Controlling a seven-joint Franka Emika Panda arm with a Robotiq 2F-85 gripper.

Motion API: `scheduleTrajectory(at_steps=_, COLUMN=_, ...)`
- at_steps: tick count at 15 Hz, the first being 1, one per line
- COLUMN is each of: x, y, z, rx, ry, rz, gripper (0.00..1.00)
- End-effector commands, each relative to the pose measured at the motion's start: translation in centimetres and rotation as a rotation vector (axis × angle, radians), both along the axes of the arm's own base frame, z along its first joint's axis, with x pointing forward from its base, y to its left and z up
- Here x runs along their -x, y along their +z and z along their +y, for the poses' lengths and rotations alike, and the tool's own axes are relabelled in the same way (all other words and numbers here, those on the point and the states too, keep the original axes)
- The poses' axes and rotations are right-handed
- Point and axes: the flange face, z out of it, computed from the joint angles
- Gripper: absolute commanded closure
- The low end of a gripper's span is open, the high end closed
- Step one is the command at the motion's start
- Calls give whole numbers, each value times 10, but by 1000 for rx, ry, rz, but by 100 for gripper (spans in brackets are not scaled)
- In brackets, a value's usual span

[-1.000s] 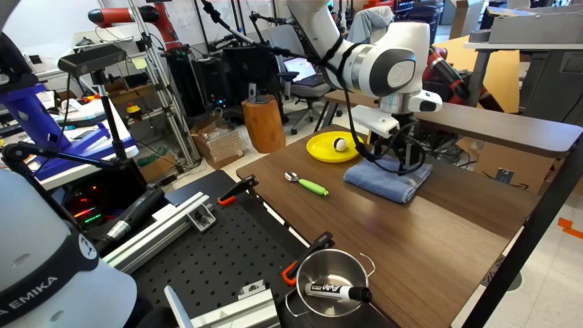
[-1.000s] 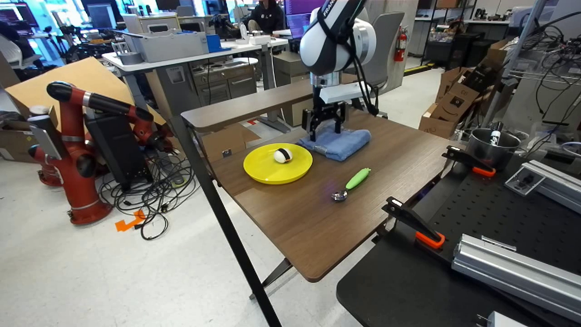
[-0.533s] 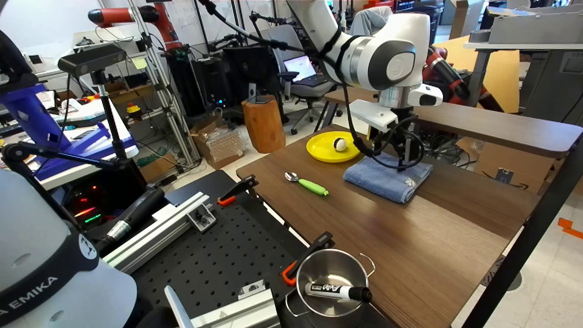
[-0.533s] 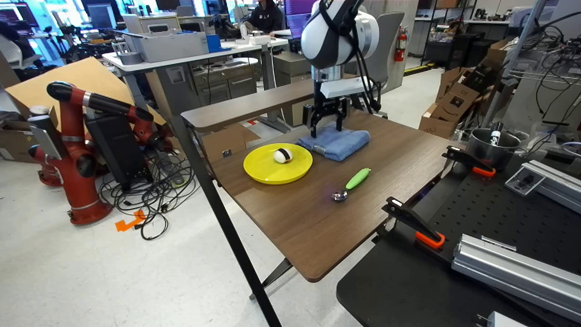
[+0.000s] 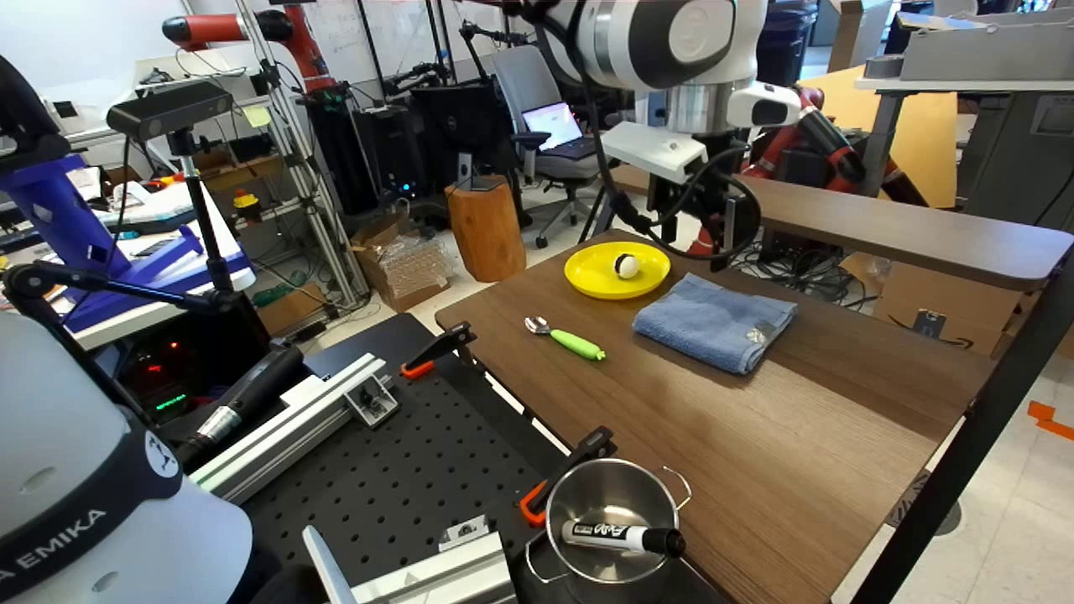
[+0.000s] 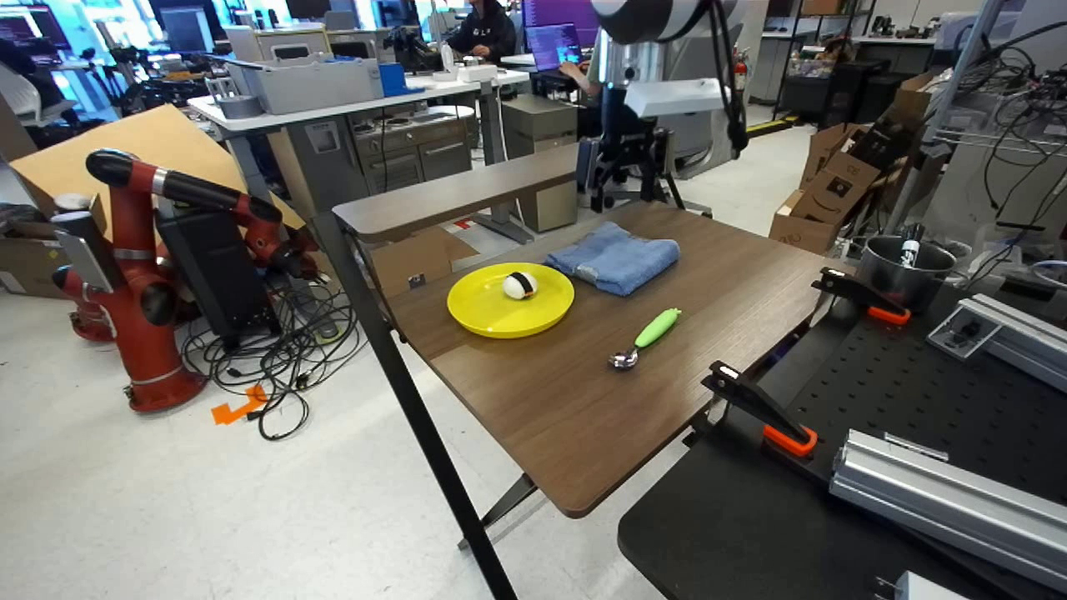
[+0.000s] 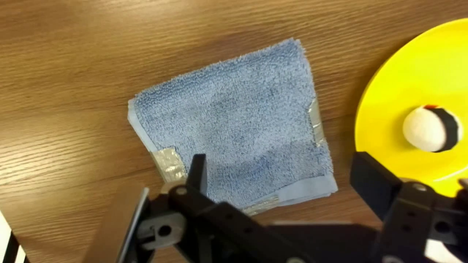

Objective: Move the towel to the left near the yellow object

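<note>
The towel, a folded blue-grey cloth (image 5: 713, 323), lies flat on the brown table beside the yellow plate-like disc (image 5: 591, 273). Both show in an exterior view too, the towel (image 6: 618, 258) to the right of the yellow disc (image 6: 488, 308). In the wrist view a narrow strip of table separates the towel (image 7: 234, 120) from the disc (image 7: 384, 109). A white ball with a black band (image 7: 424, 129) rests on the disc. My gripper (image 7: 280, 160) is open and empty, its fingers wide apart. In both exterior views the gripper (image 5: 709, 247) (image 6: 625, 196) is raised above the table, clear of the towel.
A spoon with a green handle (image 5: 577, 345) lies on the table near the disc. A metal pot (image 5: 579, 491) holding a marker (image 5: 617, 537) stands at the table's near edge. Black clamps (image 6: 754, 400) grip the table edge. A raised brown shelf (image 6: 467, 193) runs behind the table.
My gripper has risen from the towel, fingers open, and in the latest frames it has also shifted sideways. The towel and the yellow disc have stayed in place.
</note>
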Motion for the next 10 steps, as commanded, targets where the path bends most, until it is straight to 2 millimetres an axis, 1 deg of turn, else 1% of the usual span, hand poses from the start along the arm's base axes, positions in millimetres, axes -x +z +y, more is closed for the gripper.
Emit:
scheduleTrajectory(at_steps=1, x=10, y=14, z=2, rx=-7, ry=11, rz=-7, gripper=0)
scheduleTrajectory(at_steps=2, x=21, y=25, z=3, rx=-10, ry=19, rz=-11, gripper=0)
scheduleTrajectory(at_steps=3, x=29, y=30, z=4, rx=-11, ry=23, rz=-12, gripper=0)
scheduleTrajectory(at_steps=4, x=33, y=30, z=4, rx=-11, ry=25, rz=-11, gripper=0)
scheduleTrajectory(at_steps=10, x=36, y=27, z=3, rx=-10, ry=29, rz=-17, gripper=0)
